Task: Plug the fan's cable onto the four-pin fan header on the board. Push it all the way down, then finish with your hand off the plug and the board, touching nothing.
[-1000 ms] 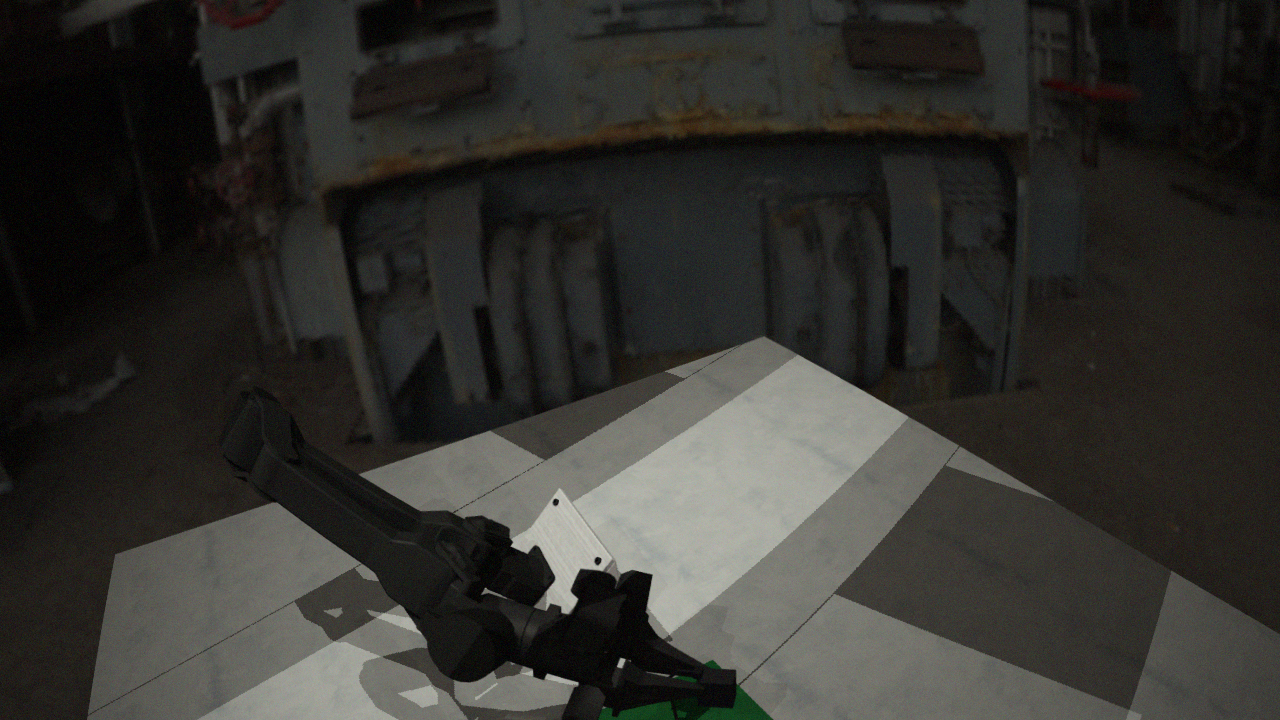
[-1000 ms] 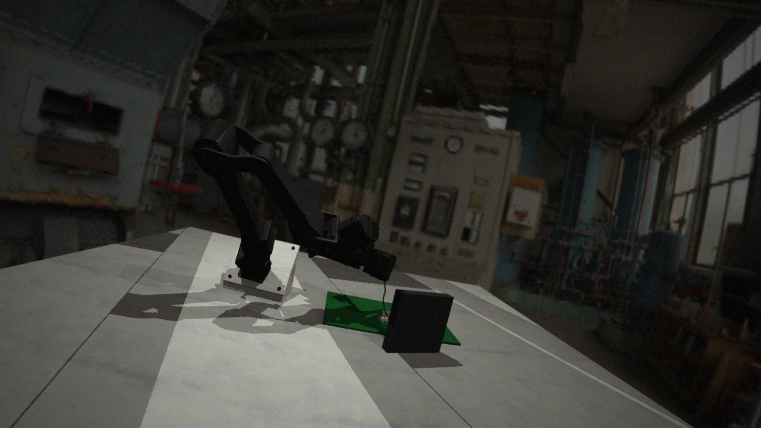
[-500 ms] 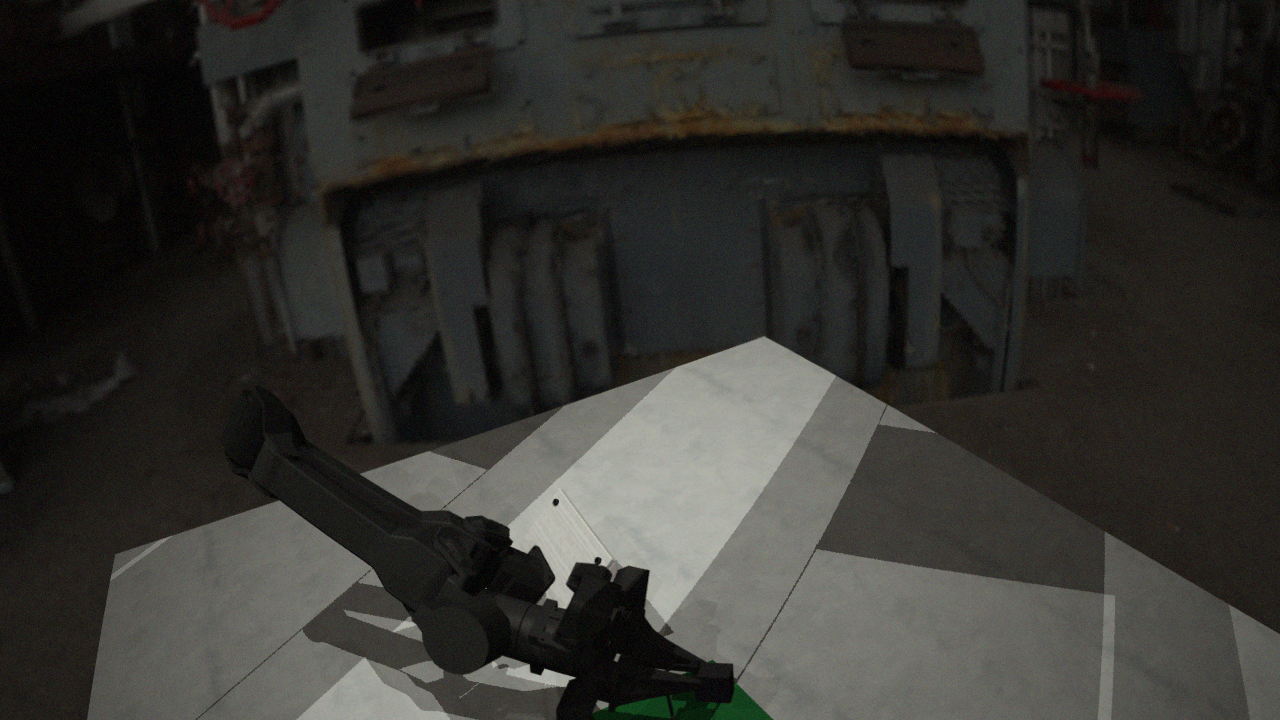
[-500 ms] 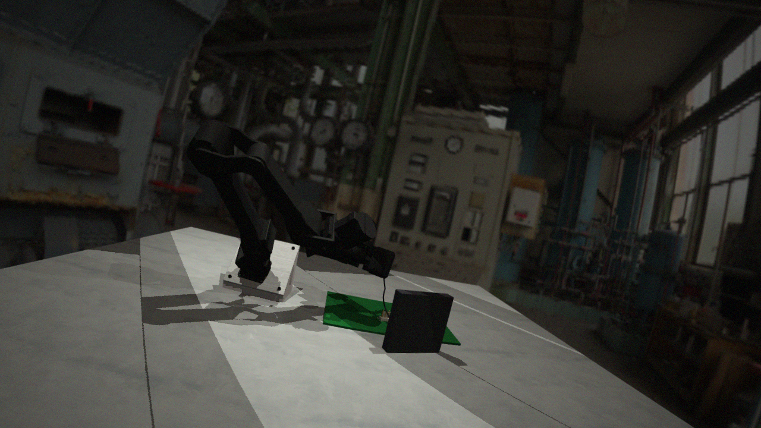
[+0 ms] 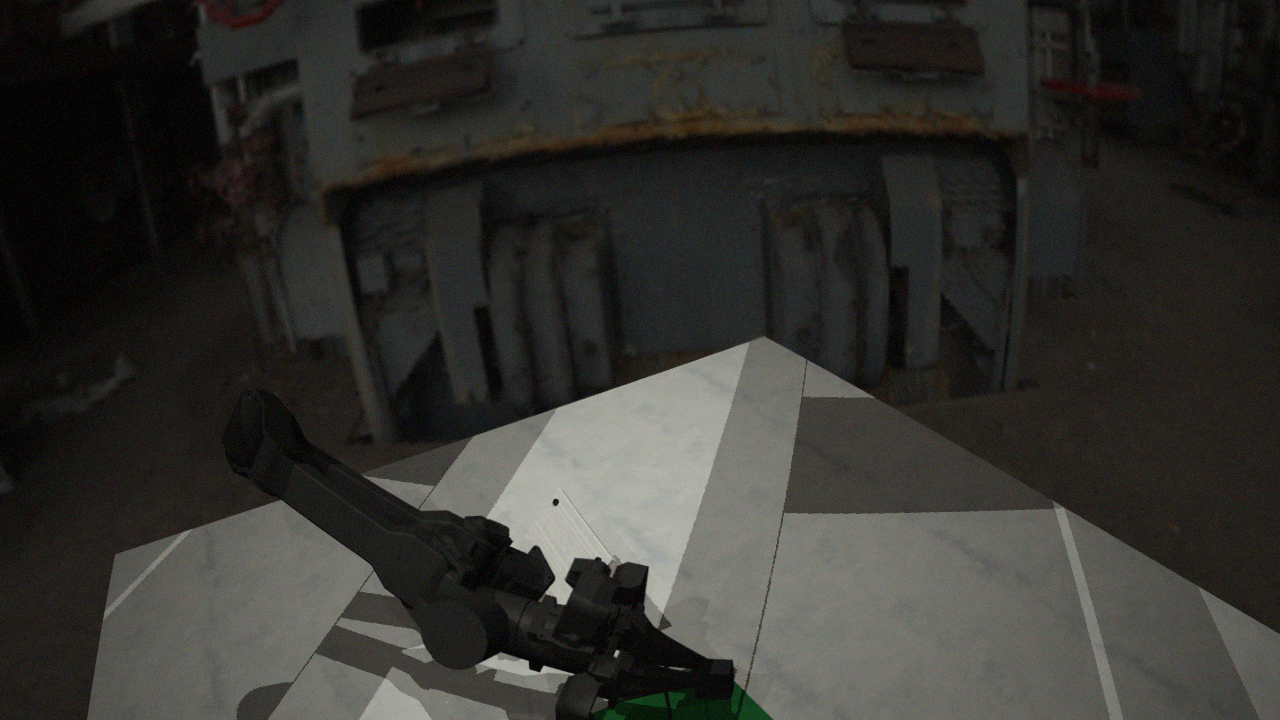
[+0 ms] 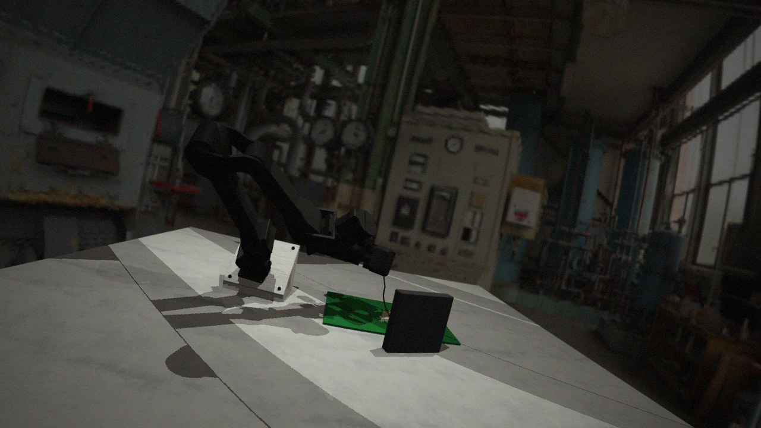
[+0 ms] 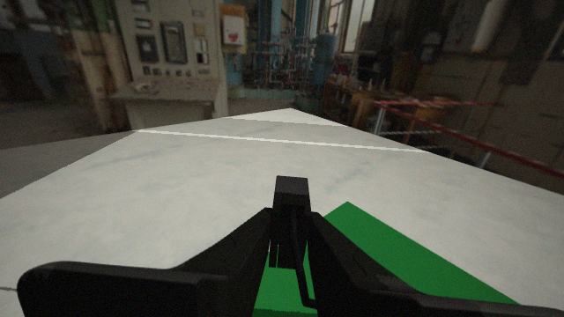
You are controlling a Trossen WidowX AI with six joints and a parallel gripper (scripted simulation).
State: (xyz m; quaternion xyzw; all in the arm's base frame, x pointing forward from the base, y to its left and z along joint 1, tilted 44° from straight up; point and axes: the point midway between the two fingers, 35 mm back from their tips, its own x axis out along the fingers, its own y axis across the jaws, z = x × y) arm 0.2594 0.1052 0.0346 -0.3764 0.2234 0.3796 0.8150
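The small black rectangular fan plug (image 7: 291, 207) sits clamped in the black parallel-jaw gripper (image 7: 288, 238), raised above the flat green circuit board (image 6: 351, 311). The arm reaches out low and near level. Bare marble tabletop (image 7: 176, 185) stretches ahead. The header is too small to make out beside the black box-shaped fan (image 6: 417, 321).

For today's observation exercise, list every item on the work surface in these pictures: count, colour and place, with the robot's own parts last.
Board: one, green, flat on the table beside the arm's base.
Fan: one, black box, upright at the board's near edge.
Cable: one, thin and black, hanging from the gripper to the board beside the fan.
Plug: one, black, held above the board.
Table: one, grey and white marbled.
Base mount: one, pale grey wedge, under the arm.
Arm: one, black.
Gripper: one, black, fingers clamped on the plug.
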